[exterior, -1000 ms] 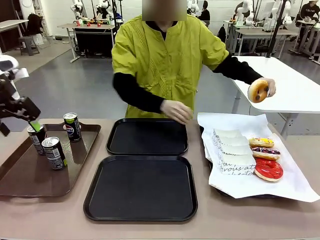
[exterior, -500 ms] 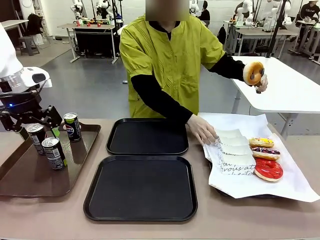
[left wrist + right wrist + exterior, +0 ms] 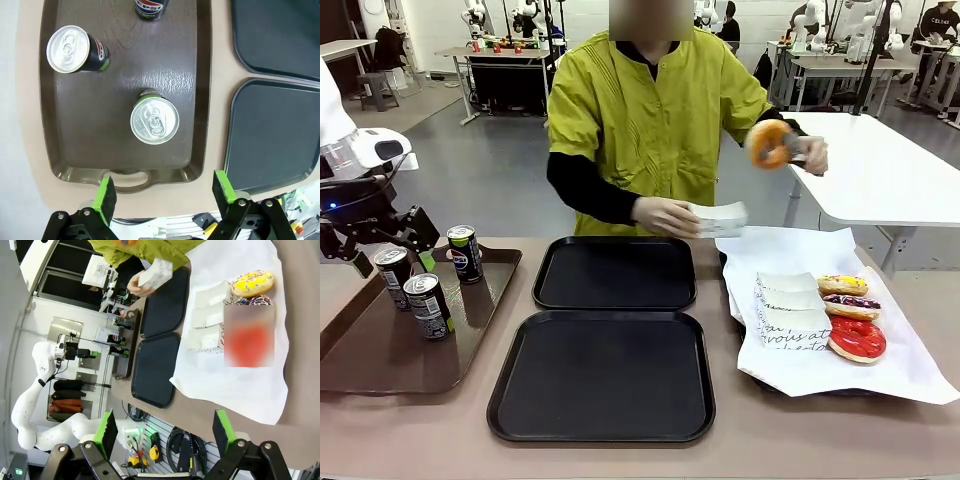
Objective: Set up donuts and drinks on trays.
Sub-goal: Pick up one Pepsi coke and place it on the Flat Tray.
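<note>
Currently: both grippers open, person holding up a donut

Seen from the front, three dark cans (image 3: 428,305) stand upright on a brown tray (image 3: 380,350) at the table's left end. The left gripper (image 3: 393,264) hovers above them, its green-padded fingers wide apart and holding nothing; its wrist camera looks straight down on the silver can tops. Two black trays (image 3: 602,375) lie just beside the brown one, mid-table (image 3: 800,445), one behind the other. At the far side a person in a yellow-green top holds a golden-orange donut (image 3: 770,143) up in one hand (image 3: 810,152) and a white paper sleeve (image 3: 720,218) in the other hand (image 3: 665,215). Three more donuts (image 3: 857,338) and a stack of sleeves (image 3: 790,310) lie on white paper (image 3: 900,380) at the right. The right gripper (image 3: 165,432) is spread wide too, grasping nothing.
</note>
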`<state>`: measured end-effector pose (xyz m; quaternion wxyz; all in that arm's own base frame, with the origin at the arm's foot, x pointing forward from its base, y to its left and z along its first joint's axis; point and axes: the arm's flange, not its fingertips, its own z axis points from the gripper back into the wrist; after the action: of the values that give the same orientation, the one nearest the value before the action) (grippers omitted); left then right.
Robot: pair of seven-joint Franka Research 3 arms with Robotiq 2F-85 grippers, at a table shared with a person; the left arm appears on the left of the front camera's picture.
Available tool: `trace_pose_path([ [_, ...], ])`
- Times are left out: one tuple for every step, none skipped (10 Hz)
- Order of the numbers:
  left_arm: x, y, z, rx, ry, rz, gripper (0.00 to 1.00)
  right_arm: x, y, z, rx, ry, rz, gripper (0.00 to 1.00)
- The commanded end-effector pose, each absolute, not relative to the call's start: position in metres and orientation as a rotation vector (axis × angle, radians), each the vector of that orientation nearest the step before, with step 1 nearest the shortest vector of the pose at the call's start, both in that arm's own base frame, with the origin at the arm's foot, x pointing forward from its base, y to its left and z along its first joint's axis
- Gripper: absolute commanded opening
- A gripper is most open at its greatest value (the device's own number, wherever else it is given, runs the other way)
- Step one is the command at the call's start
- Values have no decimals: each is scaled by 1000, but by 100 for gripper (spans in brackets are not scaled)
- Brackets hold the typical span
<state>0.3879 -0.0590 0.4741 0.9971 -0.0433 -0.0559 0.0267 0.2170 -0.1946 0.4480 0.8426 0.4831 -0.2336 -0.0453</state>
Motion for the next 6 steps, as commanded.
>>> trace_pose_path([
  [408,-63,471,-41,-86,96,100,217,-196,447,1021,-500,-97,100],
  [420,-65,465,12,-80,154,100,217,-196,447,1021,-500,-97,100],
  [422,-64,454,31,-71,210,100,217,-196,447,1021,-500,-97,100],
  [423,-63,444,47,-78,244,100,217,-196,447,1021,-500,-97,100],
  [434,-63,439,50,-66,247,100,217,-196,447,1021,-500,-97,100],
  [446,-65,437,53,-54,242,100,217,-196,447,1021,-500,-97,100],
])
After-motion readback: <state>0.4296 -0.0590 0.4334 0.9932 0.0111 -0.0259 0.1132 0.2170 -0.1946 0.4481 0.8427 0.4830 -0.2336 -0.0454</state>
